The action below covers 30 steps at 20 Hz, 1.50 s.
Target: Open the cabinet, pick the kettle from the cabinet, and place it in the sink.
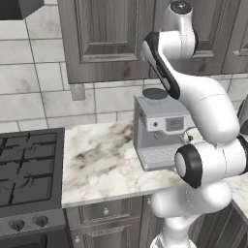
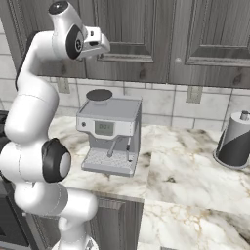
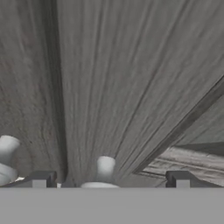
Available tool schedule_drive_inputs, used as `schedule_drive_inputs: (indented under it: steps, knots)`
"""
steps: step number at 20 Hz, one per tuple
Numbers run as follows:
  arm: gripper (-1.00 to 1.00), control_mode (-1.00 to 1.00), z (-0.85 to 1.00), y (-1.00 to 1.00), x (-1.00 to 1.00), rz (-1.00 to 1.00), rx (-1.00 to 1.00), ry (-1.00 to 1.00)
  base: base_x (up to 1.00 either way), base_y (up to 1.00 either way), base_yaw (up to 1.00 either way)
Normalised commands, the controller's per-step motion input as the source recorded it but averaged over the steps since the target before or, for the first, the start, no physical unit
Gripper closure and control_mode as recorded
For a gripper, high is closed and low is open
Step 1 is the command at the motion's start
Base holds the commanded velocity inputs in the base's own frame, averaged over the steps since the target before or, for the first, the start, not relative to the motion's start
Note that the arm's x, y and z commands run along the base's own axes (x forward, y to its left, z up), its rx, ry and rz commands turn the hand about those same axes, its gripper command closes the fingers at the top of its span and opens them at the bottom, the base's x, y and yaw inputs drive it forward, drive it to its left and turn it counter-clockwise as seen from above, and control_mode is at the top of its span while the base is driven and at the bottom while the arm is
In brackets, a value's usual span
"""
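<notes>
The cabinet (image 1: 106,38) (image 2: 146,34) hangs on the wall above the counter, its dark grained doors shut. My arm reaches up to it, and my gripper (image 2: 101,48) is right at the doors. In the hand view the door panel (image 3: 109,65) is very close. My gripper (image 3: 111,178) is open, and a small round metal knob (image 3: 105,167) stands between its fingertips (image 3: 41,178) without touching them. A second knob (image 3: 6,153) shows at the left edge. The kettle is hidden and the sink is out of view.
A boxy grey coffee machine (image 1: 160,128) (image 2: 110,129) stands on the marble counter (image 1: 101,160) under my arm. A black gas stove (image 1: 29,164) lies to the left. A dark and white canister (image 2: 234,141) stands at the far right.
</notes>
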Motion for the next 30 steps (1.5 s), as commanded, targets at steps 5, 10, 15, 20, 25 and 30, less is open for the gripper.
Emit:
schedule_drive_inputs:
  steps: [5,10,15,20,25,30]
  knots:
    - [1.0,-1.0,0.09,0.13,0.17,0.0,0.0,0.07,0.0,0.0,0.0]
    - [1.0,-1.0,0.0,0.16,0.17,0.0,0.05,0.06,0.0,0.0,0.0]
    - [1.0,-1.0,0.0,0.13,0.17,0.0,0.11,0.04,0.0,0.0,0.0]
    - [1.0,-1.0,-0.09,0.18,0.06,0.0,0.17,0.02,0.0,0.0,0.0]
    - [1.0,-1.0,-0.09,0.2,0.01,0.0,0.22,0.0,0.0,0.0,0.0]
    - [1.0,-1.0,-0.01,0.14,-0.01,0.0,0.19,0.0,0.0,0.0,0.0]
